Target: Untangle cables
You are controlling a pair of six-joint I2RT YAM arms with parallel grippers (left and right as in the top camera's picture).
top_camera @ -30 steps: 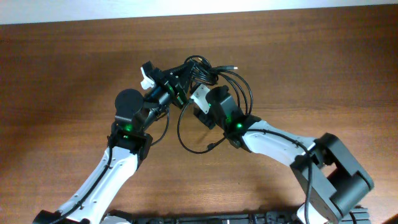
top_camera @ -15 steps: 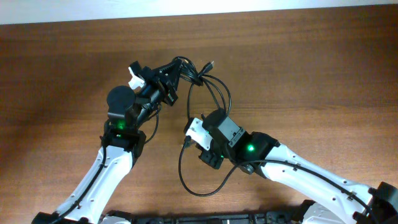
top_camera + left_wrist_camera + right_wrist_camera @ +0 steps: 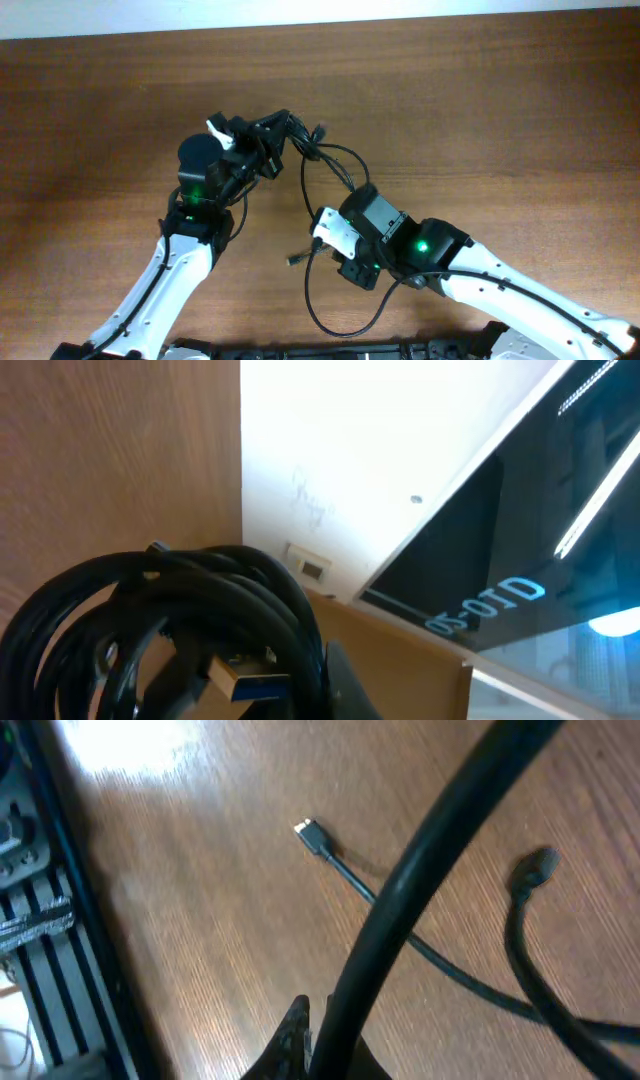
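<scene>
Cables held by left gripper and right gripper, loops trailing onto table.

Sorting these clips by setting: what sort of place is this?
Likely an indoor lab or office bench: a wooden table, tangled black cables, and a white wall with a socket plate.

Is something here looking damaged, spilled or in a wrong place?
Nothing looks damaged or spilled. Only the cables are untidy: a tangled bundle in the left fingers, one cord pinched by the right fingers, one loose plug lying on the table.
</scene>
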